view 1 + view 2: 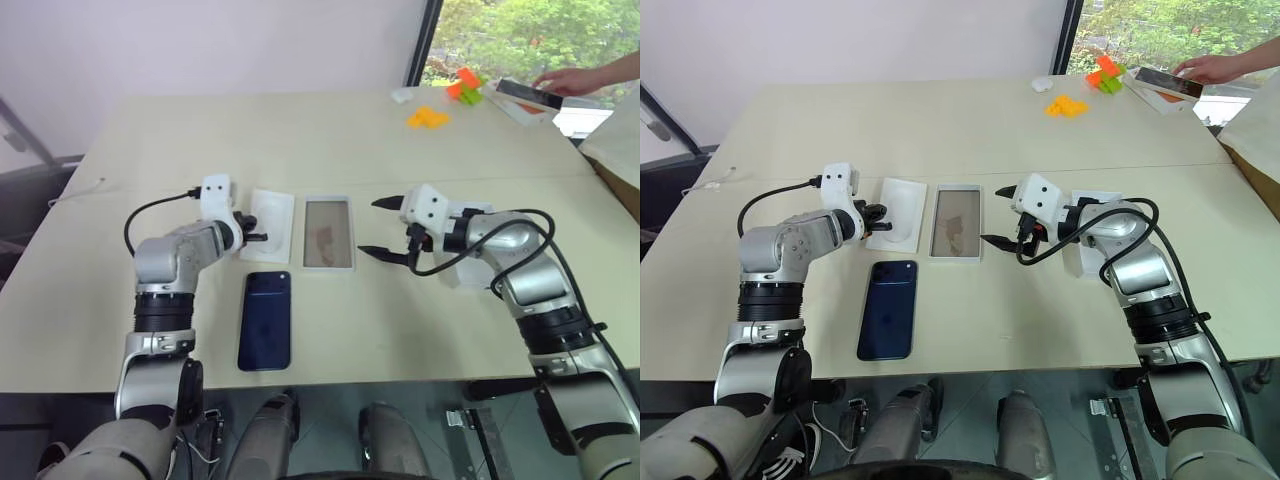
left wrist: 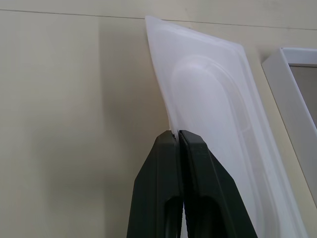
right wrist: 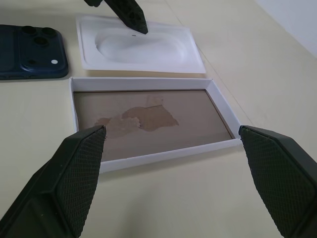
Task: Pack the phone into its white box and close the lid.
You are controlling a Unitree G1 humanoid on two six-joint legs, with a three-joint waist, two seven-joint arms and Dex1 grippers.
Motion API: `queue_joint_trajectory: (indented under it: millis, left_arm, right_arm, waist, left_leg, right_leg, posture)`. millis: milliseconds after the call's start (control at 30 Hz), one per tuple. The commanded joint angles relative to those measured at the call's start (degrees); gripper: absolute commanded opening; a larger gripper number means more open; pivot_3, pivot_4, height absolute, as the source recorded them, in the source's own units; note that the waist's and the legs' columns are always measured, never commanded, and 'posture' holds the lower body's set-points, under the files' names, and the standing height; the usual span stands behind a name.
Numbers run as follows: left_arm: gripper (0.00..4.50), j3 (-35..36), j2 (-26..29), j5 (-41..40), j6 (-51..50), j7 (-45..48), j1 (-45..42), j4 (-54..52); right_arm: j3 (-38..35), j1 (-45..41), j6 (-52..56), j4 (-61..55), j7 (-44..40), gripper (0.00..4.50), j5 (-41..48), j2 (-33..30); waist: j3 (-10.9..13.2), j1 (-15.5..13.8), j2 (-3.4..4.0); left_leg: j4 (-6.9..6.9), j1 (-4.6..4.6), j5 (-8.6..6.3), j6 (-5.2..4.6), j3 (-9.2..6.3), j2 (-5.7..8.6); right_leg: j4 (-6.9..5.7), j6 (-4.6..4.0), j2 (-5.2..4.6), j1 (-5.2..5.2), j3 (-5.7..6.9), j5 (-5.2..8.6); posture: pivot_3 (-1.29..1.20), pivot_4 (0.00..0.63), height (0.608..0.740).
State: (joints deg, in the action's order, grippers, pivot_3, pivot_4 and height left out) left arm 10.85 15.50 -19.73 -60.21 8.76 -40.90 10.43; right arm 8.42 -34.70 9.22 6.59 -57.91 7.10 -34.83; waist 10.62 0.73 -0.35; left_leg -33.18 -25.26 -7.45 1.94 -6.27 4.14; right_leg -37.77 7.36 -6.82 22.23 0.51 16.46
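While pinching the left edge of a thin white moulded plastic insert tray [image 2: 208, 99], left gripper [image 1: 262, 238] sits pressed shut; right gripper [image 1: 382, 228] spread wide beside shallow white cardboard box [image 1: 328, 233]. Slim navy-blue phone [image 1: 266, 320] lying flat on beige table [image 1: 300, 130], just nearer than both.

Silver arms, black cables, black fingers [image 3: 79, 178]

text: none legible | labels: none | numbers: none
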Motion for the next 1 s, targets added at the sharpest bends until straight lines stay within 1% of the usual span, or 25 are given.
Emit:
queue_joint_trajectory:
  millis: [33, 100, 133, 200, 267, 300, 367, 467, 567, 667, 733, 867, 933, 1000]
  left_arm:
    - [0.02, 2.4, -0.9, -1.1, -1.3, -0.9, 0.9, -1.1]
    - [0.02, 5.0, -1.7, -2.5, -1.2, -0.9, 0.8, -2.1]
    - [0.02, 7.9, -2.9, -4.7, -1.3, -1.3, 0.3, -2.6]
    - [0.02, 12.3, -3.6, -7.3, -1.6, -2.2, -0.3, -4.1]
    - [0.02, 19.5, -5.6, -12.7, -4.1, -4.1, -1.8, -4.5]
    - [0.02, 19.7, -5.2, -13.8, -5.3, -3.2, -1.3, -5.5]
    - [0.02, 25.5, -6.9, -19.8, -9.2, -4.3, -2.2, -6.6]
    - [0.02, 27.6, -7.0, -23.6, -13.0, -4.6, -1.5, -8.2]
    - [0.02, 26.3, -7.3, -24.3, -14.2, -5.0, -0.4, -9.6]
    - [0.02, 25.6, -10.1, -25.9, -14.6, -6.4, -0.8, -10.6]
    - [0.02, 21.4, -10.9, -23.1, -12.3, -7.2, -1.3, -10.6]
    - [0.02, 19.4, -14.2, -22.6, -8.4, -8.7, -3.2, -8.2]
    - [0.02, 16.4, -15.2, -21.0, -6.7, -8.8, -3.0, -7.9]
    - [0.02, 15.5, -16.5, -20.8, -5.8, -9.7, -2.7, -7.2]
  right_arm:
    - [-1.5, -1.6, -0.8, -0.7, -0.1, 4.5, 0.7, -0.4]
    - [-1.6, -1.6, -0.8, -0.5, -0.1, 4.5, 0.8, -0.3]
    - [-1.6, -1.6, -1.0, -0.3, 0.0, 4.5, 0.6, -0.4]
    - [-1.6, -1.5, -1.4, -0.1, -0.1, 4.5, 0.5, -0.7]
    - [-1.8, -1.8, -1.6, 0.4, 0.0, 4.5, 0.3, -0.8]
    - [-1.8, -1.9, -1.9, 0.7, 0.0, 4.5, 0.2, -0.9]
    - [-1.8, -2.2, -2.5, 1.5, 0.0, 4.5, -0.2, -1.1]
    - [-1.9, -2.5, -3.2, 2.3, -0.4, 4.5, -0.2, -1.6]
    - [-2.0, -2.8, -3.8, 3.3, -0.7, 4.5, -0.3, -2.3]
    - [-2.3, -3.0, -3.9, 4.0, -1.1, 4.5, -0.4, -3.7]
    - [-2.6, -2.7, -4.3, 4.8, -1.4, 4.5, -0.5, -4.8]
    - [-3.0, -2.0, -4.2, 4.7, -1.8, 4.5, 0.0, -6.1]
    - [-3.2, -1.7, -4.3, 4.7, -1.3, 4.5, -0.3, -6.5]
    - [-3.4, -1.3, -4.3, 4.5, -1.3, 4.5, -0.3, -6.8]
  waist:
    - [0.0, 0.0, 0.0]
    - [0.0, 0.0, 0.0]
    - [0.0, 0.0, 0.0]
    - [0.0, 0.0, -0.02]
    - [0.1, 0.1, -0.09]
    - [0.1, 0.2, -0.16]
    - [0.1, 0.2, -0.22]
    - [0.2, 0.2, -0.26]
    - [0.2, 0.0, -0.28]
    - [0.2, -0.2, -0.31]
    - [0.2, -0.2, -0.33]
    - [0.2, -0.1, -0.36]
    - [0.2, 0.1, -0.38]
    - [0.2, 0.1, -0.38]
  left_leg:
    - [0.0, 0.0, 0.0, 0.0, 0.0, 0.0]
    - [0.0, -0.01, 0.0, 0.0, -0.01, 0.0]
    - [0.01, -0.02, 0.0, 0.0, -0.01, 0.0]
    - [0.01, -0.03, 0.0, 0.0, -0.03, -0.01]
    - [0.01, -0.04, 0.0, 0.0, -0.03, -0.01]
    - [0.01, -0.05, 0.0, 0.0, -0.03, -0.02]
    - [0.03, -0.06, 0.0, 0.0, -0.03, -0.02]
    - [0.04, -0.07, 0.0, 0.01, -0.02, -0.02]
    - [0.02, -0.07, 0.0, 0.01, 0.02, -0.01]
    - [0.0, -0.07, 0.01, 0.01, 0.04, 0.0]
    - [0.0, -0.08, 0.0, 0.02, 0.05, 0.0]
    - [0.01, -0.09, 0.0, 0.02, 0.15, 0.01]
    - [0.03, -0.1, 0.0, 0.02, 0.19, 0.0]
    - [0.05, -0.09, 0.0, 0.02, 0.21, -0.01]
  right_leg:
    - [0.0, 0.0, 0.0, 0.01, 0.0, 0.0]
    - [0.0, 0.0, 0.0, 0.01, 0.0, 0.0]
    - [0.0, 0.01, 0.0, 0.03, 0.0, 0.0]
    - [0.01, 0.01, 0.0, 0.03, 0.0, 0.0]
    - [0.01, 0.01, 0.0, 0.05, 0.0, 0.0]
    - [0.01, 0.01, 0.0, 0.08, 0.0, 0.0]
    - [0.01, 0.02, 0.0, 0.1, 0.0, 0.0]
    - [0.01, 0.04, 0.01, 0.1, 0.01, 0.01]
    - [0.01, 0.03, 0.01, 0.07, 0.01, 0.01]
    - [0.02, 0.03, 0.0, 0.04, 0.01, 0.0]
    - [0.06, 0.03, 0.0, 0.02, 0.01, 0.0]
    - [0.1, 0.03, 0.0, 0.03, 0.01, 0.0]
    - [0.1, 0.03, 0.0, 0.07, 0.01, 0.0]
    - [0.1, 0.03, 0.0, 0.07, 0.0, 0.0]
  posture:
    - [0.0, 0.15, 0.74]
    - [0.0, 0.15, 0.74]
    - [0.0, 0.15, 0.74]
    - [0.0, 0.15, 0.74]
    - [0.0, 0.15, 0.74]
    - [0.0, 0.15, 0.74]
    - [0.0, 0.15, 0.74]
    - [0.0, 0.15, 0.74]
    - [0.0, 0.15, 0.74]
    - [0.0, 0.15, 0.74]
    - [0.0, 0.15, 0.74]
    - [0.0, 0.15, 0.74]
    - [0.0, 0.15, 0.74]
    - [0.0, 0.15, 0.74]
